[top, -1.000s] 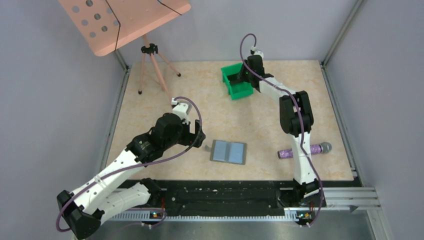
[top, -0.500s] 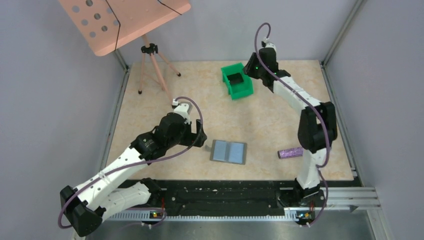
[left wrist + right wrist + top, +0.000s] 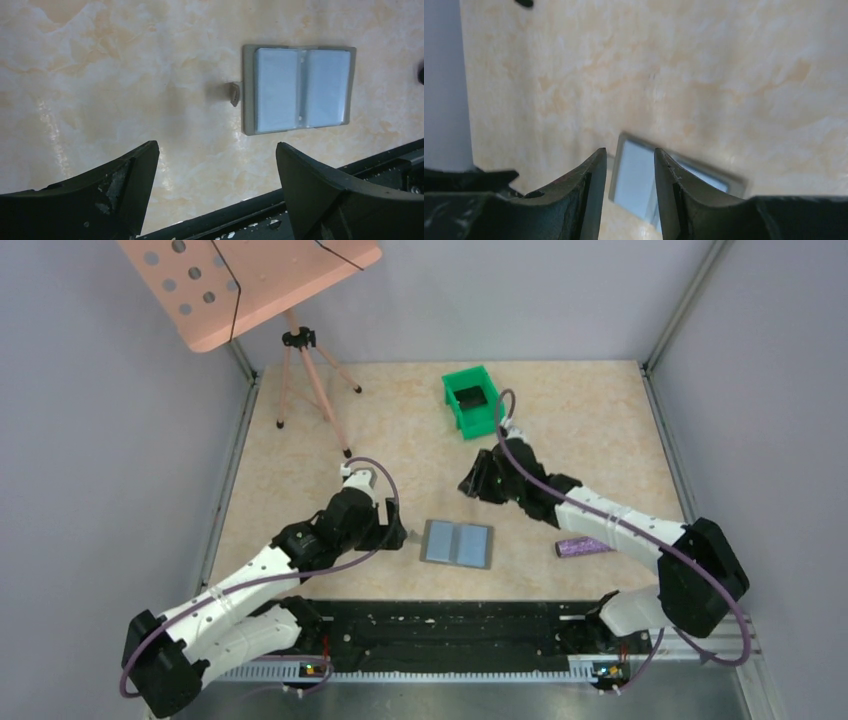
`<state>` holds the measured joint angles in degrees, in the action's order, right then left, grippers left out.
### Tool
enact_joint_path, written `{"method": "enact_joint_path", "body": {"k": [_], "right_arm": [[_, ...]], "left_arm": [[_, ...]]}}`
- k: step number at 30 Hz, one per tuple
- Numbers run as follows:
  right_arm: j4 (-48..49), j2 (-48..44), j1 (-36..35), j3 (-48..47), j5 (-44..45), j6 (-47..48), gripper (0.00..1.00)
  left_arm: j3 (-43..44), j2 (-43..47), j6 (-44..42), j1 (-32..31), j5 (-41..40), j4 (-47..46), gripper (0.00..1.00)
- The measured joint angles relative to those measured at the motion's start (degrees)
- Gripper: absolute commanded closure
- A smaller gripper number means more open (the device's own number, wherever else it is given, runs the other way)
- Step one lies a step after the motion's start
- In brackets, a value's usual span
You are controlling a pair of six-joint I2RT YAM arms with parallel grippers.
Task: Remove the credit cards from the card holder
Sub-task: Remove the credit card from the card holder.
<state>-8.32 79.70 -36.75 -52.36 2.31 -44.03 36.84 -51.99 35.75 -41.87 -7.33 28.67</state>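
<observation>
Left jaws wide apart, empty; right jaws narrowly parted, empty; card holder [image 3: 457, 543] open flat nearby

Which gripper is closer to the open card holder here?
Left. The left gripper sits just off the left edge of the card holder, jaws wide, not touching it. The right gripper hangs beyond its far edge, farther off.

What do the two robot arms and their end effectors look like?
Both the left arm and the right arm have white links, black joints and a looping purple cable. The left end effector and right end effector have dark, wedge-shaped fingers, scuffed whitish on the left one.
</observation>
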Motion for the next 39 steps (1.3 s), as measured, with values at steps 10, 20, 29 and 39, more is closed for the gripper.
{"method": "enact_joint_path", "body": {"k": [10,20,29,39], "right_arm": [[5.73,-1.40,-20.85,12.63,6.10,-11.56,0.62],[7.76,7.52,-23.65,13.27,9.94,-13.29,0.61],[2.49,5.25,-23.85,13.33,13.57,-6.01,0.63],[-0.92,-0.44,-23.85,13.88,14.12,-1.73,0.48]], "left_arm": [[-4.02,2.25,2.47,0.15,-2.80,-3.78,0.12],[-7.23,1.22,4.24,0.15,-0.57,-6.08,0.15],[-7.34,-0.68,4.37,0.15,3.13,-8.81,0.19],[-7.34,-3.76,5.03,0.15,4.94,-11.37,0.20]]}}
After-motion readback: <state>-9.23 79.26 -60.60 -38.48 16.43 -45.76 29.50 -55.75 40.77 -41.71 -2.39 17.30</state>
